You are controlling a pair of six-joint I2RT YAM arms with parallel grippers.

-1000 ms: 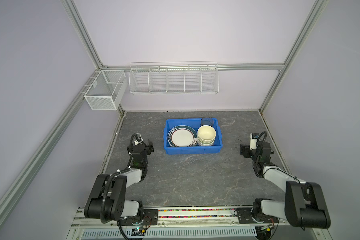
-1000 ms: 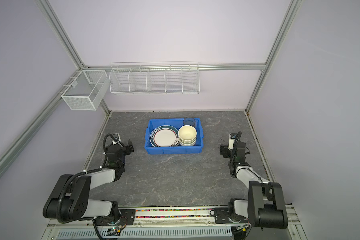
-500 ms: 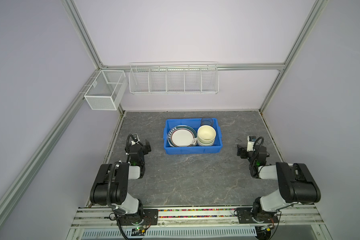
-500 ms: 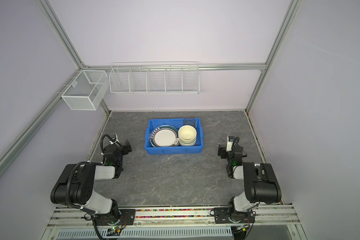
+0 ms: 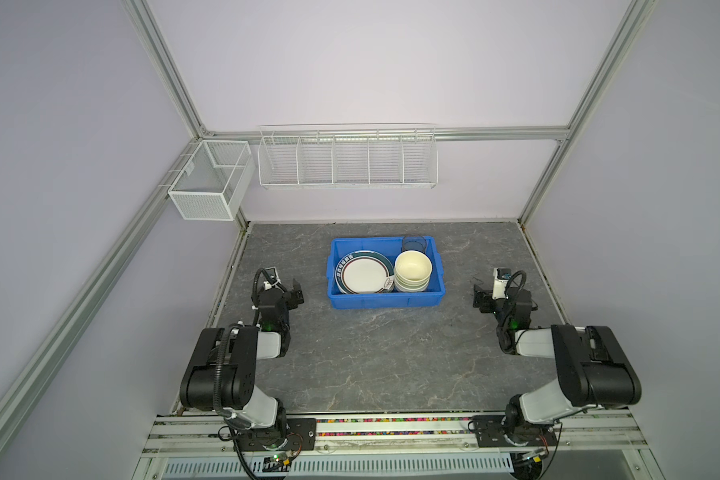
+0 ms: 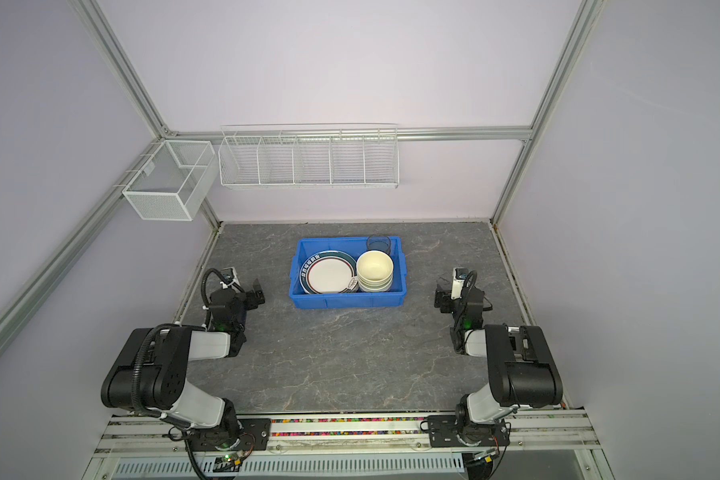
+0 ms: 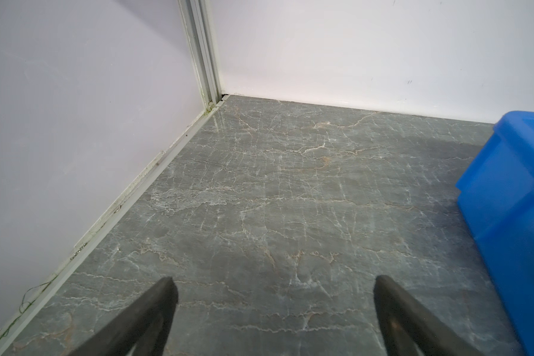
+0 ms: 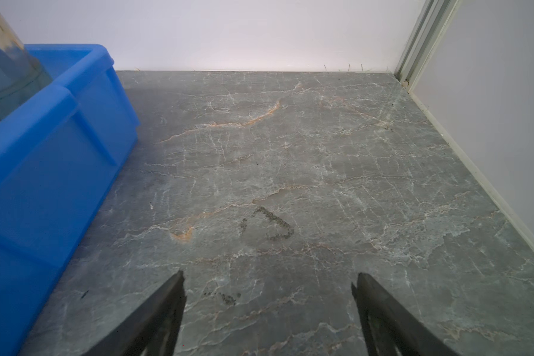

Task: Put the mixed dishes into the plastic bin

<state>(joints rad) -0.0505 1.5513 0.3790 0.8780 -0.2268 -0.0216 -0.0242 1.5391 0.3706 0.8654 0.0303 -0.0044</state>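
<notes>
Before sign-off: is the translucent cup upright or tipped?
Upright: the translucent cup stands rim-up behind the cream bowls in the blue bin.

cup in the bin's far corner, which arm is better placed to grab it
Right, probably. The cup stands in the corner of the blue bin nearest the right gripper, which is open and empty. The left gripper, also open, would have to reach across the plate and bowls.

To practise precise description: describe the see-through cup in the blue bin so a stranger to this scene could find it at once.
Start at the blue bin toward the back of the grey marbled table. Inside, the cup stands in its far right corner, just behind the stack of cream bowls. Unlike the opaque bowls and plates, it is tall and see-through.
</notes>
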